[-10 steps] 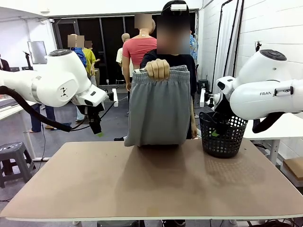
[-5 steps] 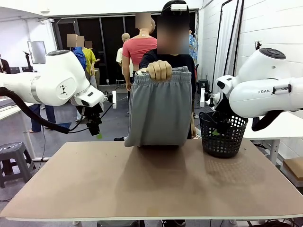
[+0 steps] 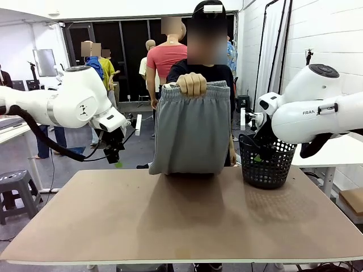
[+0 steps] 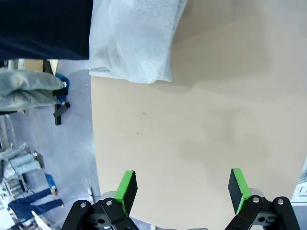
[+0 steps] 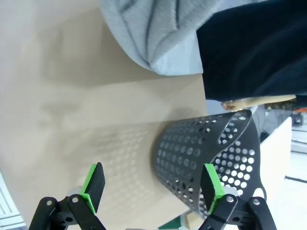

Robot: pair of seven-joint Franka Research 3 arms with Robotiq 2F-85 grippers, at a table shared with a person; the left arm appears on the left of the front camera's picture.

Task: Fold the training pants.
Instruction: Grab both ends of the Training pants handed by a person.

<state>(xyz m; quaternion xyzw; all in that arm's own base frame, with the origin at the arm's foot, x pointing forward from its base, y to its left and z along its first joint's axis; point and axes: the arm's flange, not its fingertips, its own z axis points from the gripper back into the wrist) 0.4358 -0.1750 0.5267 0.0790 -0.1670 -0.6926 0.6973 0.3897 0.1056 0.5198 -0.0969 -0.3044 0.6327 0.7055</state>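
Pants (image 3: 191, 130) hang from person's hand (image 3: 191, 84), hem at far desk (image 3: 170, 226) edge; left gripper (image 4: 182, 175), right gripper (image 5: 152, 170) both wide apart, empty; reaching, right could snag basket (image 3: 265, 164) nearby.

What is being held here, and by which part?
The person's hand grips the training pants by the waistband. The left pincer and right pincer are open, holding nothing.

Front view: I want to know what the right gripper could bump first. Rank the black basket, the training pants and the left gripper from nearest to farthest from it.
Measured from the right gripper:
1. black basket, right beside it, on the right.
2. training pants, held up at centre.
3. left gripper, far left.
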